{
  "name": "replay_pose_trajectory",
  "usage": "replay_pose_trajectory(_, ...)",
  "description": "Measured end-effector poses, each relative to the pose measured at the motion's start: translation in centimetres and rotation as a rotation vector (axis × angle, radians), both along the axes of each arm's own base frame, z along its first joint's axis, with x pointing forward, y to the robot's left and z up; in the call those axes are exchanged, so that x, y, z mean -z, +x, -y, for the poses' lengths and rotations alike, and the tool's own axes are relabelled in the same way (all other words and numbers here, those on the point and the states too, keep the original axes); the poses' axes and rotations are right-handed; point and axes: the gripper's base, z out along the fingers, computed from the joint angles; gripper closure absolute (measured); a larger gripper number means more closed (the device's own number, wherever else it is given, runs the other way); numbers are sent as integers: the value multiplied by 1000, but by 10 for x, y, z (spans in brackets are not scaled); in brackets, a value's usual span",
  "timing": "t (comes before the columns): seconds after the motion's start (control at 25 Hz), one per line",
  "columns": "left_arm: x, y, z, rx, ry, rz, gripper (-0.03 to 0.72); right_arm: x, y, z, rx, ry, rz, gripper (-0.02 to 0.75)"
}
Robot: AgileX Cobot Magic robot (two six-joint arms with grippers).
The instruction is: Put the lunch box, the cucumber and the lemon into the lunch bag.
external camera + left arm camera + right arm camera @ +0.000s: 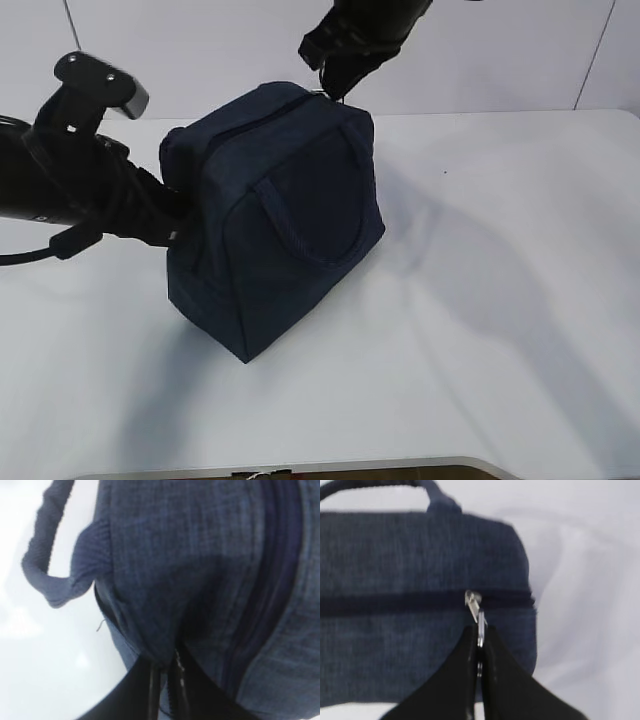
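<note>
One lunch bag point(275, 215) here, dark navy fabric, standing on the white table point(500, 300) a bit left of centre and leaning a little. It's closed along the top as far as I can see, so whatever's inside is hidden — no view of the contents at all. Two strap handles: one point(315, 215) lies flat against the front face, the other point(47, 565) loops out from the bag's side in the left wrist view. The right gripper point(480, 645) comes down from above and is pinched tight on the metal zipper pull point(479, 620), right at the end of the zipper line point(395, 601) on the top edge. The left gripper point(165, 680) is clamped on a fold of the bag's fabric at the left side — its jaws are together with cloth bunched between them. Behind the table there's just a plain white panelled wall point(200, 50). Two arms, one bag.
</note>
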Motion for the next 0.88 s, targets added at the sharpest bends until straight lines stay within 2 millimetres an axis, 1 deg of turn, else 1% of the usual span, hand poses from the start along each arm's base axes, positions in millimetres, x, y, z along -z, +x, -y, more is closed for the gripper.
replay_pose_trajectory(0.16, 0, 5, -12, -26, 19, 8, 701, 5, -7, 3, 0, -17, -32, 733)
replay_pose_trajectory(0.28, 0, 10, -22, -68, 30, 24, 701, 1, -14, 8, 12, -33, -33, 733)
replay_pose_trajectory(0.4, -1, 14, -28, -102, 45, 49, 701, -3, -23, 12, 22, -33, -46, 733)
replay_pose_trajectory(0.48, -2, 15, -30, -121, 54, 66, 701, -5, -31, 14, 25, -23, -57, 733)
replay_pose_trajectory(0.88, -4, 19, -34, -162, 77, 108, 701, -5, -74, 23, 56, 55, -174, 733)
